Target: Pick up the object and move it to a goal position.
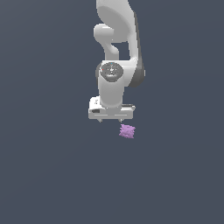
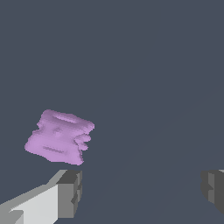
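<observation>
The object (image 1: 127,131) is a small light-purple lumpy block lying on the dark grey floor, just below and toward the exterior view's right of the white gripper (image 1: 111,120). The gripper hangs above the floor, pointing down, with only the short tips of its fingers showing under the hand. In the wrist view the object (image 2: 60,137) lies off to one side, outside the gap, near one grey fingertip (image 2: 70,193). The other fingertip (image 2: 213,189) stands far apart from it, so the gripper (image 2: 141,190) is open and holds nothing.
The white arm (image 1: 116,52) rises from the gripper toward the top of the exterior view. A plain dark grey surface (image 1: 52,175) surrounds everything, with no other objects and no goal marker visible.
</observation>
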